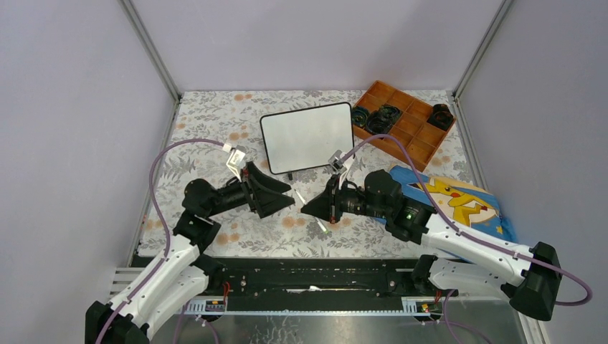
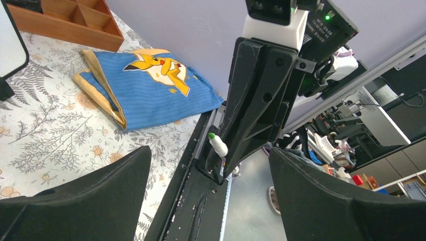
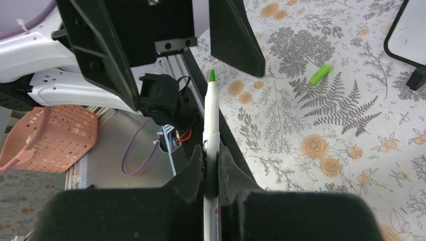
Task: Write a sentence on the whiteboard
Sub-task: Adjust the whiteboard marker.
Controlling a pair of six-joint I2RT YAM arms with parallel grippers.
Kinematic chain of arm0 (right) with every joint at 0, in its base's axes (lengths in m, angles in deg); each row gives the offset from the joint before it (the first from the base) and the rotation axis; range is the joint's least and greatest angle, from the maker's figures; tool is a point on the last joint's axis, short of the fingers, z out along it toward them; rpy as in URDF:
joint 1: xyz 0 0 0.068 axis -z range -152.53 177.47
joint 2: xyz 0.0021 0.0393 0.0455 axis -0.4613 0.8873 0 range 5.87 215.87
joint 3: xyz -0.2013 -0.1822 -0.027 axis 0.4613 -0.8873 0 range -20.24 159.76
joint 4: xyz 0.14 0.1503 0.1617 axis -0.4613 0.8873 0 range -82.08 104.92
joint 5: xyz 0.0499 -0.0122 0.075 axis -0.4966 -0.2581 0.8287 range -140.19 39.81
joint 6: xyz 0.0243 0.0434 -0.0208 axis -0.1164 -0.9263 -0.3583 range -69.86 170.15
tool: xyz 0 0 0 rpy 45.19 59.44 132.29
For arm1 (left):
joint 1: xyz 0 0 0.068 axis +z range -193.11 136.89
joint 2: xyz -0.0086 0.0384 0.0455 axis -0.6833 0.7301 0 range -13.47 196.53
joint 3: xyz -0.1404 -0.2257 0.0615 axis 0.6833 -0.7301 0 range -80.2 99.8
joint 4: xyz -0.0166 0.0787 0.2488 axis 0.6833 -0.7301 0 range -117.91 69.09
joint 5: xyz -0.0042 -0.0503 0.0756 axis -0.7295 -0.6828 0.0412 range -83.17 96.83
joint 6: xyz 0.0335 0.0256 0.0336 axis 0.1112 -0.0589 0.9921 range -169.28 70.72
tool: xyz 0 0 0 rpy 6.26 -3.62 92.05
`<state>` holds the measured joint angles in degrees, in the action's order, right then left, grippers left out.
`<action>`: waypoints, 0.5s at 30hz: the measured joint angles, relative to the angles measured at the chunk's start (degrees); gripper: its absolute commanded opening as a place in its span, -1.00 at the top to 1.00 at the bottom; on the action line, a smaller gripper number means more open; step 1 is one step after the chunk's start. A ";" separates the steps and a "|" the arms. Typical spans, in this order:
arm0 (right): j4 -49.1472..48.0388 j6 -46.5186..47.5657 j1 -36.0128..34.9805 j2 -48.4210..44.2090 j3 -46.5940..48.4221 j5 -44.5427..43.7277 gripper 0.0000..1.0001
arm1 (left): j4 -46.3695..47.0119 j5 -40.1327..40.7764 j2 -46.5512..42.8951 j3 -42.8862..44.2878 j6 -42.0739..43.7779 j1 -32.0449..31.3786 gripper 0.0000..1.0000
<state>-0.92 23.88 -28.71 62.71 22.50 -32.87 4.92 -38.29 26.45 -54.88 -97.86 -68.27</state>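
Note:
The whiteboard (image 1: 307,140) stands upright at the middle back of the table, and its face looks blank; no sentence shows on it. Its edge also shows as the whiteboard (image 2: 10,45) and the whiteboard (image 3: 409,30) in the wrist views. My right gripper (image 1: 308,208) is shut on a white marker (image 3: 211,120). The marker's uncapped green tip points toward the left gripper. My left gripper (image 1: 290,195) faces it a short way off, open wide with nothing between its fingers. In the left wrist view the marker (image 2: 218,145) sticks out of the right gripper (image 2: 221,168), seen between the wide-apart fingers of the left gripper (image 2: 210,149).
A green marker cap (image 3: 320,74) lies on the flowered tablecloth near the board's foot. A wooden compartment tray (image 1: 419,140) with dark items sits at the back right. A folded blue Pikachu cloth (image 1: 459,204) lies at the right. A pink basket (image 3: 55,135) stands on the floor beyond the table.

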 measured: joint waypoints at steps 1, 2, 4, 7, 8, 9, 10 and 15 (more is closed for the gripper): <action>-0.22 -0.17 0.00 0.31 0.20 0.35 1.00 | 0.09 -0.11 0.39 0.02 0.11 -0.33 -0.80; -0.68 -0.37 0.00 0.52 0.33 0.57 1.00 | 0.20 -0.17 0.85 0.02 0.15 -0.70 -0.77; -1.16 -0.57 0.00 0.83 0.61 1.18 1.00 | 0.48 -0.55 1.86 0.02 0.11 -1.55 -0.73; -1.40 -0.63 0.00 1.14 1.05 1.95 1.00 | 1.73 -1.01 3.69 0.09 -0.37 -2.80 -0.66; -1.46 -0.68 0.00 1.20 1.14 2.10 1.00 | 2.03 -1.05 4.17 0.13 -0.55 -3.10 -0.64; -1.73 -0.70 0.00 1.22 1.16 2.29 1.00 | 2.32 -1.05 4.76 0.28 -0.76 -3.50 -0.60; -1.92 -0.74 0.00 1.25 1.18 2.40 1.00 | 2.78 -1.03 5.31 0.42 -0.90 -3.85 -0.56; -2.23 -0.81 0.00 1.31 1.18 2.97 1.00 | 5.29 -1.01 7.02 1.22 -1.95 -5.60 -0.44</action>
<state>-3.15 23.08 -28.71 64.02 23.68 -29.90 10.21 -39.30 33.47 -53.66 -99.80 -73.87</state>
